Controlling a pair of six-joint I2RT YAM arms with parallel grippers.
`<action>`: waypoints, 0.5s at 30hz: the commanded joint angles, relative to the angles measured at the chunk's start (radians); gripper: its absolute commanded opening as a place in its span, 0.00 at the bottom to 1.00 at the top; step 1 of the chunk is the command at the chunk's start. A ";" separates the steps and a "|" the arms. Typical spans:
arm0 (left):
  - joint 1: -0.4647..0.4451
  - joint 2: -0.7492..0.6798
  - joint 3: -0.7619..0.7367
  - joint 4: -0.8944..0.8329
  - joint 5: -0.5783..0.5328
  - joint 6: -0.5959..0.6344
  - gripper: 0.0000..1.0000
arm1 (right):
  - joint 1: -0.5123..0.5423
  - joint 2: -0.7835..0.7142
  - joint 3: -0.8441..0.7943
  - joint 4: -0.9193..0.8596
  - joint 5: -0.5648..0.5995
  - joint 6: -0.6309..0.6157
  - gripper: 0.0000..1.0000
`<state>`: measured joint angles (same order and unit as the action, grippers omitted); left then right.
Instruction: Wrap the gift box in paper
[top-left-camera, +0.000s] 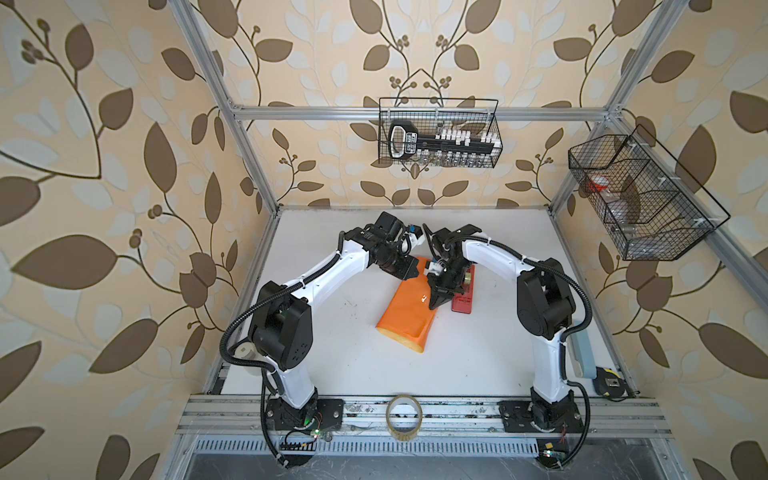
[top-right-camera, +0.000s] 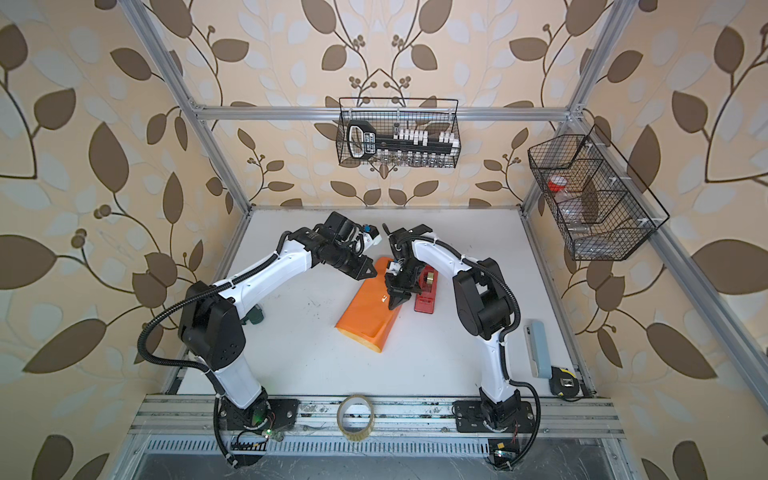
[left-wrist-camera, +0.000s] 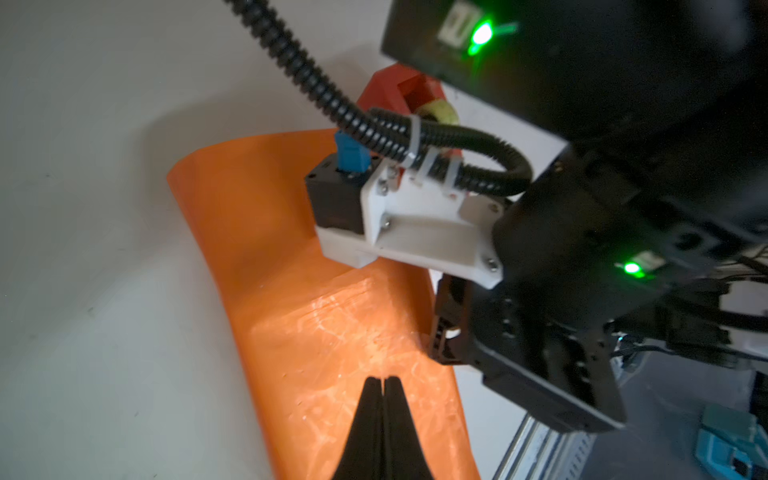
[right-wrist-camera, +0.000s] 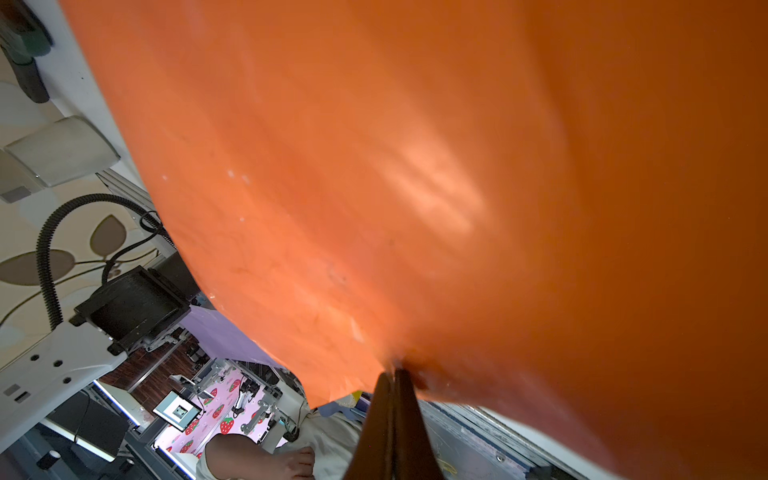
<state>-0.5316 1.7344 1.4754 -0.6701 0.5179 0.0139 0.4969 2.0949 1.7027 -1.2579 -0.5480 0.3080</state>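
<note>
Both top views show the white bench (top-left-camera: 332, 353) with the paper (top-left-camera: 405, 307) lying aslant near its middle, orange face up and folded over into a flat, long bundle. One end points to the far edge, and the other, where the yellow-tan face shows inside the fold, points to the near edge. What the bundle covers is hidden. The right gripper (top-left-camera: 434, 305) comes down on the long side of the paper that faces the right edge. In the right wrist view its jaws stand pressed together and the tips touch the orange sheet, which puckers a little there. I cannot tell whether a fold is caught between them. The left gripper (left-wrist-camera: 382, 380) is above the far end of the paper, its jaws closed together with nothing between them, as the left wrist view shows. A red tape dispenser (top-left-camera: 463, 297) stands just beside the paper, on the side of the right edge. A clear tape roll (top-left-camera: 404, 415) stands on the rail at the near edge.
</note>
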 joint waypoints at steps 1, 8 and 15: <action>-0.012 -0.019 -0.082 0.085 0.114 -0.130 0.00 | 0.008 0.080 -0.015 0.051 0.105 -0.025 0.00; -0.061 -0.064 -0.266 0.294 0.071 -0.132 0.00 | 0.006 0.074 -0.023 0.048 0.114 -0.026 0.00; -0.096 -0.050 -0.330 0.419 0.015 -0.160 0.00 | 0.006 0.074 -0.009 0.040 0.116 -0.025 0.00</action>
<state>-0.6224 1.7275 1.1534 -0.3622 0.5499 -0.1284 0.4969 2.0953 1.7039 -1.2610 -0.5476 0.3023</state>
